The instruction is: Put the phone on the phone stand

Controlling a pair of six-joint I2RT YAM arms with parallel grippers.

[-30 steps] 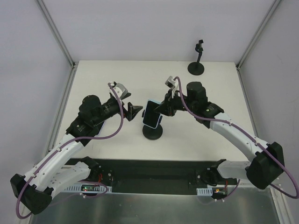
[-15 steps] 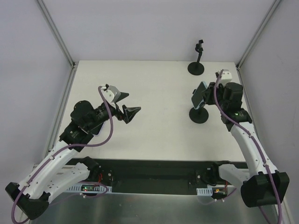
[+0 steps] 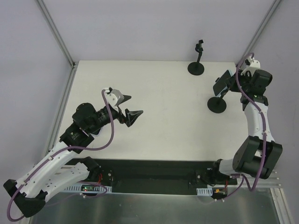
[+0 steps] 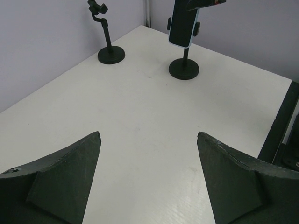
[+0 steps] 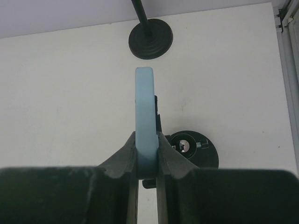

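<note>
The phone (image 3: 223, 83), in a light blue case, sits in the clamp of a black phone stand whose round base (image 3: 217, 105) is near the table's right edge. My right gripper (image 3: 229, 82) is shut on the phone's edge; in the right wrist view its fingers (image 5: 164, 151) pinch the blue case (image 5: 145, 107) above the base (image 5: 194, 150). The left wrist view shows the phone (image 4: 183, 25) upright on the stand (image 4: 184, 70). My left gripper (image 3: 134, 105) is open and empty over the left middle of the table (image 4: 148, 135).
A second black stand (image 3: 196, 68) with an empty clamp stands at the back, right of centre; it also shows in the left wrist view (image 4: 111, 54) and its base in the right wrist view (image 5: 150, 38). The table's right rail (image 3: 247, 100) is close to the right arm.
My right gripper has moved the phone, with its stand, from the table's middle to the far right. The left arm has drawn back a little, still open.
</note>
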